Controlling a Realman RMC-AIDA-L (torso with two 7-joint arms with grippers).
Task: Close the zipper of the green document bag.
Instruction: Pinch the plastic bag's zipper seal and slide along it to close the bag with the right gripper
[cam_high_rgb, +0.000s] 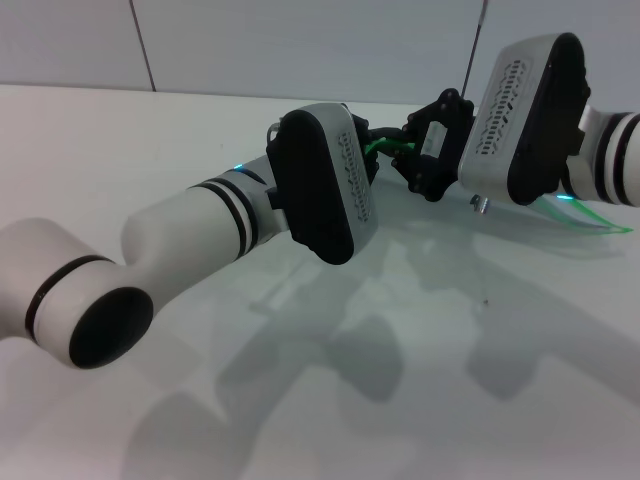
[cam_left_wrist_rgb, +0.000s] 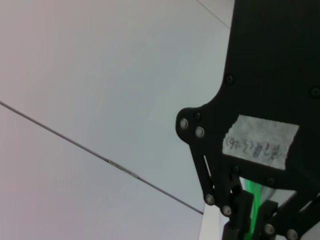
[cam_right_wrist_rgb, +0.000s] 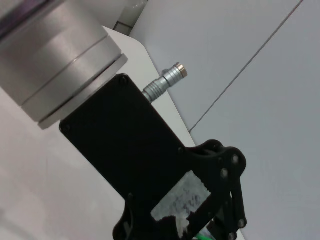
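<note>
Both arms were raised above the white table (cam_high_rgb: 420, 400) and met toward twelve o'clock, near the grey wall (cam_high_rgb: 300, 40). The left claw (cam_high_rgb: 385, 150) sat behind its own wrist housing; only a bit of black linkage showed, but it was closed on the green strip. The right claw (cam_high_rgb: 425, 160) reached in from two o'clock, its black linkage meeting the green strip, and it was closed on it. The zipper (cam_high_rgb: 388, 146) showed as a short bright green length between the two claws, held up off the table. The green document bag (cam_high_rgb: 590, 222) appeared only as a thin translucent edge with a green line trailing at three o'clock, below the right forearm. A taped paper label (cam_left_wrist_rgb: 260, 142) sat on the left claw body.
</note>
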